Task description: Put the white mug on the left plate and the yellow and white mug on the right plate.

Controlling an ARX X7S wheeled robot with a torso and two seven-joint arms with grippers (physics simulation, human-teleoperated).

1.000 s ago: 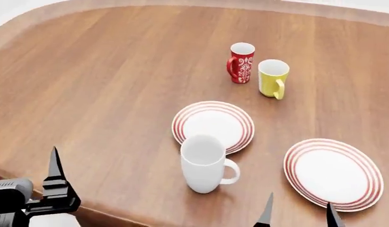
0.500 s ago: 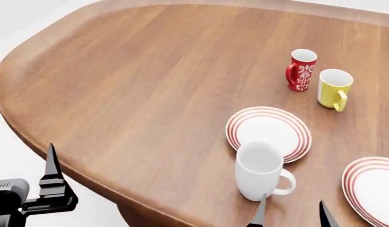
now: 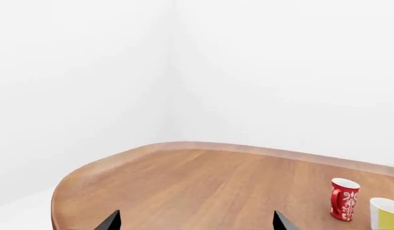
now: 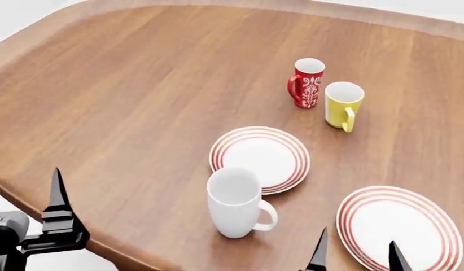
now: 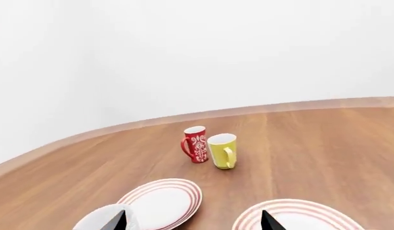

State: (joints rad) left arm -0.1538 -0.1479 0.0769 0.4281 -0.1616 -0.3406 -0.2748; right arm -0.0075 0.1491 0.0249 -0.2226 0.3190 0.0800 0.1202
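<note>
Currently the white mug point(image 4: 236, 201) stands upright on the desk point(image 4: 126, 101), touching the near rim of the left plate point(image 4: 260, 158). Farther back, the yellow and white mug point(image 4: 342, 104) sits beside a red mug point(image 4: 307, 82). Near the right plate point(image 4: 398, 227), the right hand point(image 4: 358, 257) is spread and empty; the left hand point(image 3: 195, 219) likewise
</note>
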